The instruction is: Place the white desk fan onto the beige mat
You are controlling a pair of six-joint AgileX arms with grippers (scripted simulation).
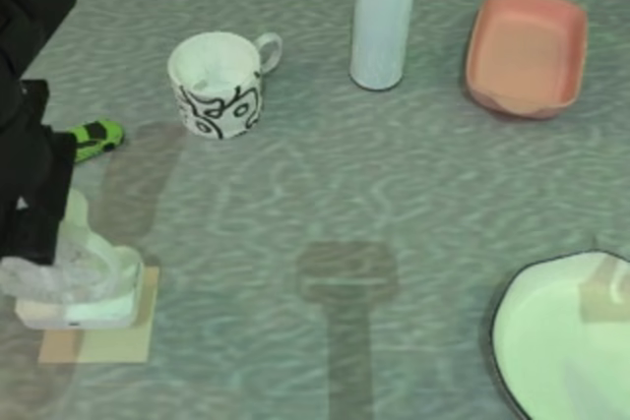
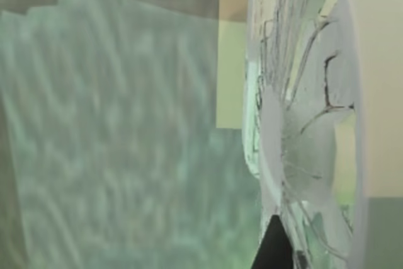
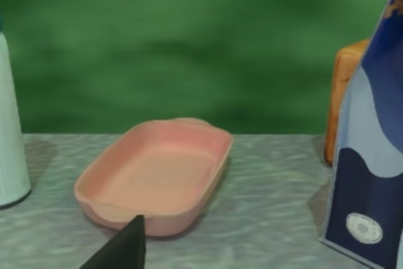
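At the table's left edge, the white desk fan (image 1: 74, 282) sits on the beige mat (image 1: 113, 341), squarish base down, its translucent round wire-grille head tilted, facing left. Whether my left gripper (image 1: 39, 228) above it pinches it, I cannot tell. Of the right arm, only a dark gripper fingertip shows.

Fan (image 1: 84, 282): white plastic, semi-translucent, fine wire-like grille, smooth. Mat (image 1: 113, 341) under it: flat matt beige sheet, plain. Table (image 1: 394, 194): grey, mottled wavy pattern, matt. Mug (image 1: 217, 81) behind the fan: glossy white ceramic look, black swirls. Dish (image 1: 527, 46): smooth salmon-pink, satin. Bottle (image 1: 382, 17): smooth white. Toy car (image 1: 95, 137): shiny green.
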